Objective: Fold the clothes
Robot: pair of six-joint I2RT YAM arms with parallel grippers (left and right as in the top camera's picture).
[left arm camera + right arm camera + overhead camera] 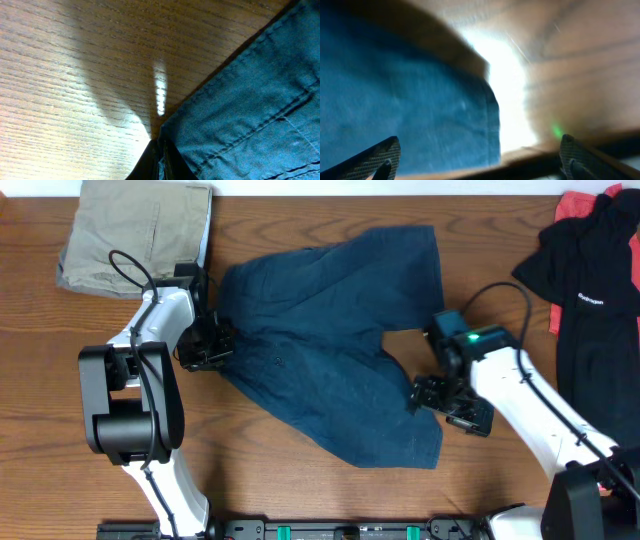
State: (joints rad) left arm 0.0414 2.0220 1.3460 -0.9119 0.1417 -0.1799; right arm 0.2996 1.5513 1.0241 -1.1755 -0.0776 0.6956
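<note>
The clothes (330,370) are dark navy denim-like shorts spread flat across the middle of the wooden table. My left gripper (215,340) sits at their left edge, by the waistband, and is shut on a pinch of the blue fabric (240,125); in the left wrist view the dark fingers (150,165) meet at the cloth's edge. My right gripper (432,395) hovers at the right side of the lower leg. It stands wide open, with the leg's hem corner (470,125) between the textured pads (377,157) and nothing gripped.
Folded khaki trousers (135,230) lie at the back left. A black T-shirt with white lettering (590,270) and a red garment (580,205) lie at the right edge. Bare wood (300,490) runs along the front.
</note>
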